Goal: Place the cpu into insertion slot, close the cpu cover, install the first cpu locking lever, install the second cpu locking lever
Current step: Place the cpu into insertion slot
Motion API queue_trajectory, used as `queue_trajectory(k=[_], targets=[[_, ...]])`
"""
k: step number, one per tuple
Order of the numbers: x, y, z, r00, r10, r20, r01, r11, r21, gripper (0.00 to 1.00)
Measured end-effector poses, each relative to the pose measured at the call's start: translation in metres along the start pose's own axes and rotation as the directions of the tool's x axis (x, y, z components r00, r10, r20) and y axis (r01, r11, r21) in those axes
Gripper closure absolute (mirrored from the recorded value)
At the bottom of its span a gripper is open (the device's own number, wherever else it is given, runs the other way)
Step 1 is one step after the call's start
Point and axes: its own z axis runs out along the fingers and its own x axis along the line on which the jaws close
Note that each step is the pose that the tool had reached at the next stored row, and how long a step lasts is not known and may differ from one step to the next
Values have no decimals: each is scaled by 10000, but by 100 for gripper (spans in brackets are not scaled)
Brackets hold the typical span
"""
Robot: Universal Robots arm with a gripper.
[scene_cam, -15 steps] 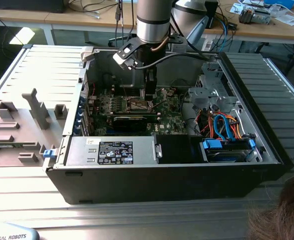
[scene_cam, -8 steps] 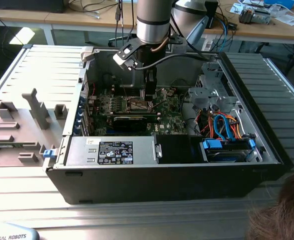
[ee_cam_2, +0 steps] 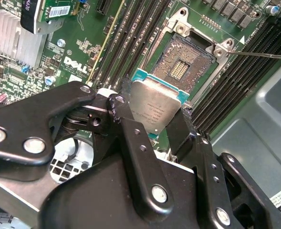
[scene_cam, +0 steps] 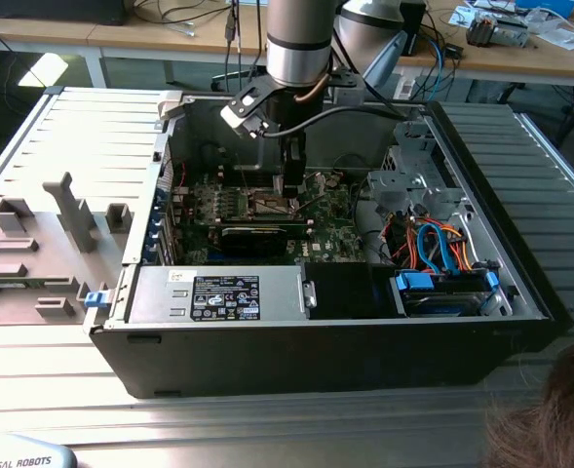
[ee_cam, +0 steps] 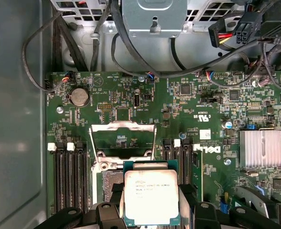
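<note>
I am gripping the cpu [ee_cam_2: 154, 105] by two opposite edges, my gripper [ee_cam_2: 152, 119] clenched to the chip's width. I am holding it partly over the insertion slot [ee_cam_2: 183, 67] on the motherboard [ee_cam: 145, 90], contacts showing bare, the cpu cover [ee_cam: 123, 127] standing raised beside it.

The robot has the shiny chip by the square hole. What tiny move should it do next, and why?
Probably ease the cpu down toward the insertion slot: the gripper grips it close by, the slot lies bare, and the cpu cover stands flipped open.
</note>
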Motion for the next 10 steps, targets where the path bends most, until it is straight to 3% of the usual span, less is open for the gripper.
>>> queue_trajectory(k=[10], targets=[[1, -1, 24, 10000, 0, 0, 0, 10000, 1, 46]])
